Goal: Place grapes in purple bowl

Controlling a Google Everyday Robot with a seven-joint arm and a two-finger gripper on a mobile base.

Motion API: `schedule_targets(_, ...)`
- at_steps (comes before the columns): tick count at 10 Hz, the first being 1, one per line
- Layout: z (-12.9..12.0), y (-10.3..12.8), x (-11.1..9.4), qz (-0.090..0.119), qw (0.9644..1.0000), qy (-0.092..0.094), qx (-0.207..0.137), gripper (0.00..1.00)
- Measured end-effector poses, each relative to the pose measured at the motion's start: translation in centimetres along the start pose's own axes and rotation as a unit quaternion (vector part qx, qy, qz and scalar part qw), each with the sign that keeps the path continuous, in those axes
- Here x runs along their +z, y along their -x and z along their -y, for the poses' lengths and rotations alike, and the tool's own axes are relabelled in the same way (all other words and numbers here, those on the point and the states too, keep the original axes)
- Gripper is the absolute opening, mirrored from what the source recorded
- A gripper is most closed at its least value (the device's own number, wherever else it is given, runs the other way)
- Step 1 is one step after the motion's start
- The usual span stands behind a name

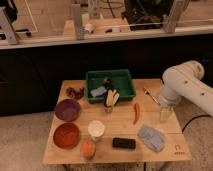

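The grapes (76, 92), a small dark red-purple bunch, lie on the wooden table (120, 131) at its back left corner. The purple bowl (67, 109) stands just in front of them, near the left edge, and looks empty. My white arm (186, 86) reaches in from the right. My gripper (165, 113) points down over the table's right edge, far to the right of the grapes and the bowl. It holds nothing that I can make out.
A green bin (110, 85) with a blue item and a dark item stands at the back centre, a pale yellow item (111, 98) at its front rim. An orange-red bowl (66, 135), white cup (96, 129), orange fruit (88, 148), black block (123, 143), grey-blue cloth (151, 137) and chili pepper (136, 113) lie on the table.
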Motion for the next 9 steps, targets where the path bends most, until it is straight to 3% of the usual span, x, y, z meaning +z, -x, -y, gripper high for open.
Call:
schedule_targets(2, 1.6, 4.4, 0.5, 0.016, 0.9989, 0.002, -0.045, 0.8)
schedule_targets(7, 6.2, 16.8, 2.2, 0.04, 0.9896, 0.002, -0.138, 0.8)
schedule_targets(9, 6.6, 18.0, 2.4, 0.04, 0.9888, 0.003, -0.144, 0.8)
